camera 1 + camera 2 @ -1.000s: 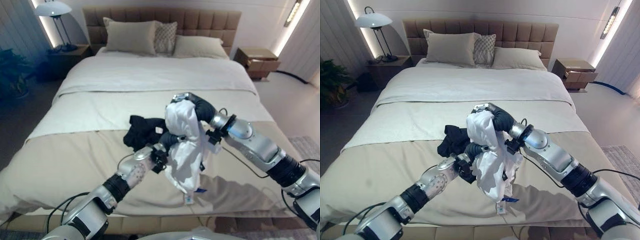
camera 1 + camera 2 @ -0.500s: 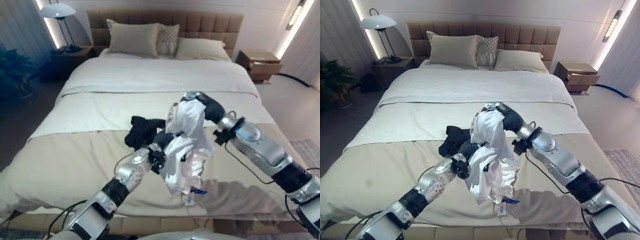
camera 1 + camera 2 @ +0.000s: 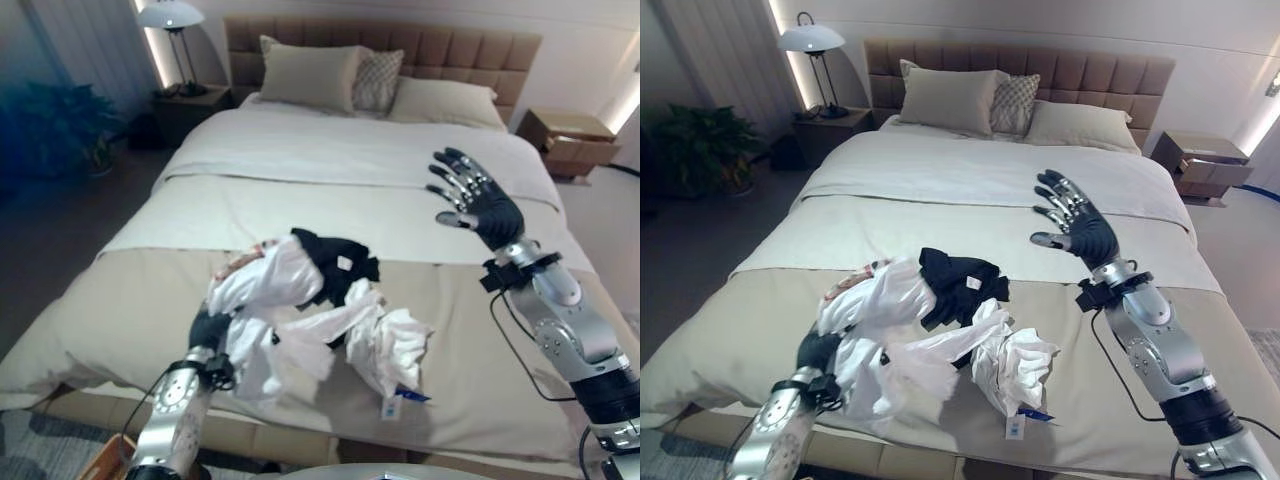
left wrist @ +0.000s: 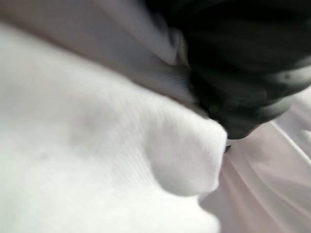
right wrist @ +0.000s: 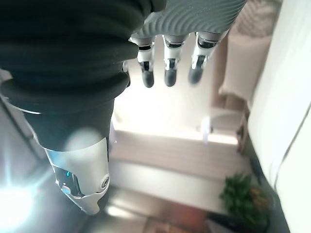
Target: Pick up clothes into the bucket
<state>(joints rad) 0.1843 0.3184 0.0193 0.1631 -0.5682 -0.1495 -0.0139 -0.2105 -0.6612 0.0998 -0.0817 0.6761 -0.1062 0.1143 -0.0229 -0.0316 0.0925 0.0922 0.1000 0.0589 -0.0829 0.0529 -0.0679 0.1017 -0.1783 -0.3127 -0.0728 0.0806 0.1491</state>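
Where the beige blanket [image 3: 120, 310] covers the foot of the bed [image 3: 970, 170], one white garment [image 3: 300, 330] is bunched high at the robot's left and another lies in a heap near the bed's front edge, with a small tag [image 3: 1014, 427] hanging below it. A black garment [image 3: 962, 283] lies just behind, touching the white cloth. The left hand [image 3: 208, 330] sits under the raised white garment, its dark cover showing beneath the folds; its fingers are buried in the cloth, gripping it. The left wrist view adds only white fabric pressed close against the dark ribbed cover [image 4: 243, 63]. The right hand [image 3: 1072, 222] is raised above the bed, well apart from all the garments, palm forward with fingers spread and holding nothing. The right wrist view shows those straight fingers [image 5: 167, 65] and, past them, a lamp [image 5: 218, 121] and a plant [image 5: 243, 199]. Both eye views also show pillows [image 3: 310, 75] at the headboard [image 3: 1100, 75], a lamp [image 3: 812, 40] and a nightstand [image 3: 575, 140].
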